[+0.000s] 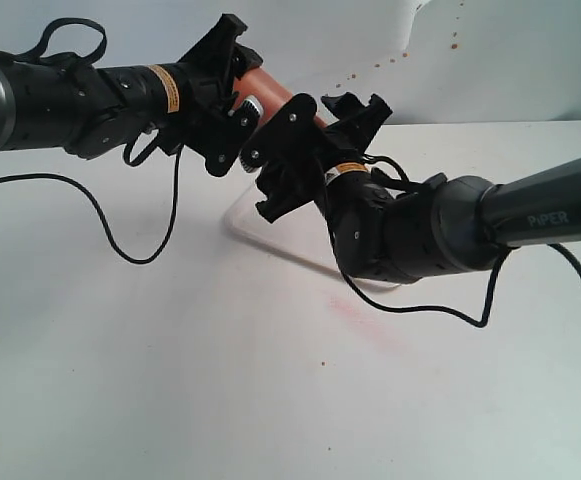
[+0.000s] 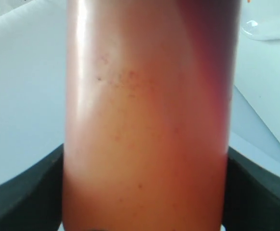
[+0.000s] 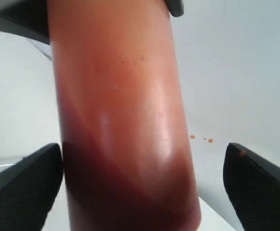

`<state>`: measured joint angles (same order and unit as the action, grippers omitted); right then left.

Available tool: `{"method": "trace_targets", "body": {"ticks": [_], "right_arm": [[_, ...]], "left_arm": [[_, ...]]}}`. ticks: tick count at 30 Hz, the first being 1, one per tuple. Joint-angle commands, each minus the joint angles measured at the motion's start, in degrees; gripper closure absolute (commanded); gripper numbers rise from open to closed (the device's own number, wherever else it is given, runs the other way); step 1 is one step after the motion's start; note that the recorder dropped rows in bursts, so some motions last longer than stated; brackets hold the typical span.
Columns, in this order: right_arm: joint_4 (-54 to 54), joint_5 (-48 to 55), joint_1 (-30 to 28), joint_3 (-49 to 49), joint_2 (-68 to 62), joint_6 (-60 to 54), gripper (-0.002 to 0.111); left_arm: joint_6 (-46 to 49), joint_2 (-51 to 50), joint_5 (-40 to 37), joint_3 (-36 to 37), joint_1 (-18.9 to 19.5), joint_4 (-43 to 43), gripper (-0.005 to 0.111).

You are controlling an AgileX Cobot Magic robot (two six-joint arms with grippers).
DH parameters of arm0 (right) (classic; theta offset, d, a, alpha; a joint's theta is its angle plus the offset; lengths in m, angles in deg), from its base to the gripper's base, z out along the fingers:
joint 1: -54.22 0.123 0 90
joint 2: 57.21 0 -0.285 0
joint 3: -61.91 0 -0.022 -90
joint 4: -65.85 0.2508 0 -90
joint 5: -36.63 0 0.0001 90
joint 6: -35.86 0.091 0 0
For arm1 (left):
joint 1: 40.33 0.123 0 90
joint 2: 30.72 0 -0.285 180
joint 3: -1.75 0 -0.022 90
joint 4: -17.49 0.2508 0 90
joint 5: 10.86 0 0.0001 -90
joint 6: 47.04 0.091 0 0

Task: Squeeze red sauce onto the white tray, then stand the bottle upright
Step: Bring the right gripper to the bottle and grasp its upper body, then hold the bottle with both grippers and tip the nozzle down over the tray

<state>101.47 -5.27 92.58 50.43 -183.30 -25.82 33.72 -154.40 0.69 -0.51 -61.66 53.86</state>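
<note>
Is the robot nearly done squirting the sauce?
Not yet. No sauce shows on the visible edge of the tray. The left gripper holds the bottle tilted in the air; the right gripper is open around it. Squeezing and standing the bottle upright are still to do.

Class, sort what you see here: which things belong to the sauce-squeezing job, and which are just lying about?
Belongs to the job: the bottle, held tilted in the left gripper; the right gripper, open around it; the white tray beneath.
Just there: pale pink smear on the table; specks on the back wall; dangling cables.
</note>
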Motion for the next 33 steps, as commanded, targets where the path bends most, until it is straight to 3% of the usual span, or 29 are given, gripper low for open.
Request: {"method": "trace_targets", "body": {"ticks": [1, 13, 17, 33], "right_arm": [[-2.6, 0.5, -0.4, 0.4, -0.1, 0.8, 0.026], [-2.7, 0.2, -0.3, 0.4, -0.1, 4.0, 0.025], [-3.8, 1.3, -0.3, 0.4, -0.1, 3.8, 0.002], [-3.5, 2.7, -0.8, 0.4, -0.1, 4.0, 0.003]], "left_arm": [[-0.8, 1.1, 3.2, -0.8, -0.2, -1.5, 0.107], [-0.7, 1.1, 3.2, -0.8, -0.2, -1.5, 0.107], [-0.7, 1.1, 3.2, -0.8, -0.2, -1.5, 0.107], [-0.7, 1.1, 3.2, -0.8, -0.2, -1.5, 0.107]]}}
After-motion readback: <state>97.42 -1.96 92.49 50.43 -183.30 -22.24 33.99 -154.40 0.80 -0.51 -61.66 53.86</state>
